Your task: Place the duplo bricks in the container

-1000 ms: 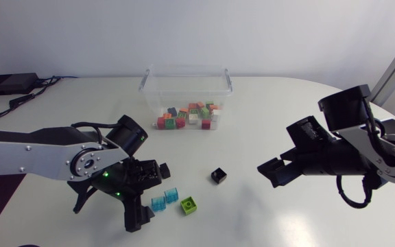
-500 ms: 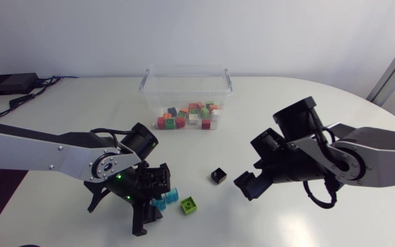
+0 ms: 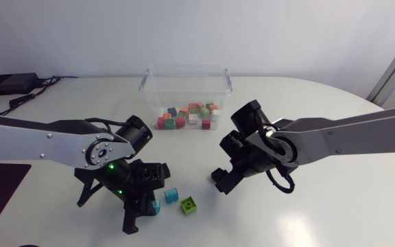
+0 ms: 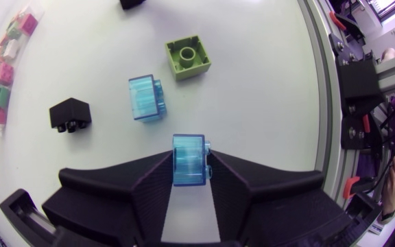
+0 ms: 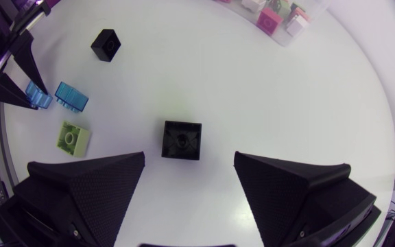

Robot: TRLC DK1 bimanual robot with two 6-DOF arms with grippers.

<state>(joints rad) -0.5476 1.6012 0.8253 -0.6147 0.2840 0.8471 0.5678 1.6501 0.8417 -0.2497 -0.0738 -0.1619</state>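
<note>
White counter (image 3: pixel 307 219) spreads beneath both my arms. My left arm (image 3: pixel 40 140) comes in from my left and my right arm (image 3: pixel 348 137) from my right, and both end near the middle of the counter.

Well beyond both sets of jaws stands the clear plastic container (image 3: pixel 185 82), with a heap of coloured bricks (image 3: pixel 187 115) on its floor: pink, green, orange, white and dark ones.

My left jaws point down at the counter and are clamped on a pale blue brick (image 4: pixel 188 159). It sits between the fingertips, and the broad black fingers (image 4: pixel 149 185) press it from both sides.

My right jaws hang over the counter with their fingers (image 5: pixel 88 185) wide apart. A black brick (image 5: pixel 182 140) lies on the counter between them, hollow underside up, and touches neither finger.

Just ahead of my left jaws lies a second blue brick (image 4: pixel 146 98), on its side. A green brick (image 4: pixel 188 57) lies a little further on, hollow underside up. A second black brick (image 4: pixel 70 114) lies off to one side of my left jaws, towards the container, apart from the others.
</note>
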